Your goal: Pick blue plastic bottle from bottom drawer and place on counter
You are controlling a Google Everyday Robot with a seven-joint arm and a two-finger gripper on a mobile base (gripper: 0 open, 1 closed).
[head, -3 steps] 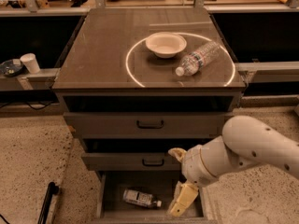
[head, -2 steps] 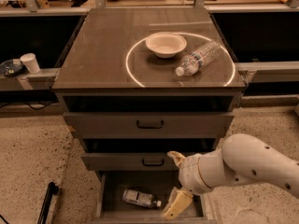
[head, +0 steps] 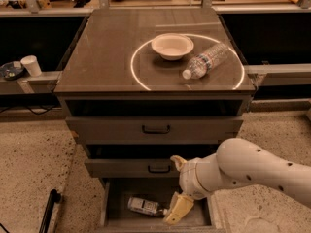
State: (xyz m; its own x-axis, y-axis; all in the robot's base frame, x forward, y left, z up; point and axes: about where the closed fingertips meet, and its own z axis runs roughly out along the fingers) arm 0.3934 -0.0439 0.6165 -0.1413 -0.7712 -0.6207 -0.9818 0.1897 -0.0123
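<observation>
Camera view, the only one.

- One counter (head: 107, 67), marked with one thin white circle (head: 138, 79).
- On it: one white bowl (head: 172, 46) inside the circle and one clear water bottle (head: 206, 60) lying on its side just right of the bowl.
- Three grey drawers. The upper two have one black handle each. The top drawer (head: 97, 128) and middle drawer (head: 121, 168) are pulled out a little.
- The bottom drawer (head: 112, 204) is pulled out farthest.
- One blue plastic bottle (head: 144, 206) lies on its side on the bottom drawer's floor, left of centre.
- One white arm (head: 252, 169) enters from the right.
- One gripper (head: 170, 189) sits at the drawer front. Its two tan fingers (head: 178, 208) are spread wide with nothing between them. The lower one reaches into the bottom drawer just beside the bottle's right end; I cannot tell whether they touch.
- One paper cup (head: 32, 65) stands on the ledge at left.
</observation>
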